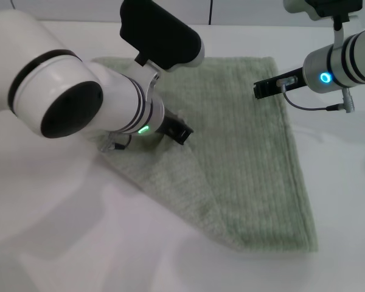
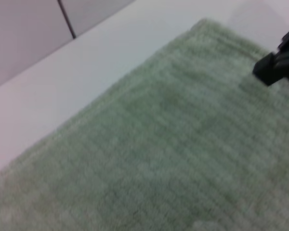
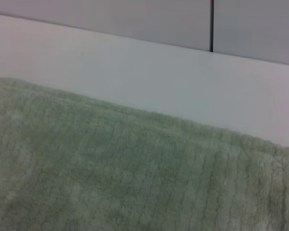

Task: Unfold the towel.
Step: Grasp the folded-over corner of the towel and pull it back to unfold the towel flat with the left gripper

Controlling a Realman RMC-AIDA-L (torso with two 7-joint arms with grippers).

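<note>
Left hand (image 1: 177, 130): low over the towel's left-middle area, black tip at or just above the cloth next to a diagonal fold line. Can't tell if it's open, closed, or pinching fabric; the forearm blocks most of it.
Towel (image 1: 249, 164): pale green, ribbed, lying on the white worktop (image 1: 340, 201). Near part shows a layer lapped over another, with a crease running diagonally from the left hand toward the near edge. Near-left border runs at a slant, so my read is a corner or flap is folded in there.
Right hand (image 1: 263, 89): farther back, hovering by the towel's far-right corner, just above it. Fingers not resolvable, so state unknown. Its dark tip also shows in the left wrist view (image 2: 278, 65) over the cloth.
Far edge: straight, flat on the worktop in the right wrist view (image 3: 135, 159).
Progress: judged partial. Right and far sides look spread flat.
Left to do: likely open the lapped near-left section and flatten it.
</note>
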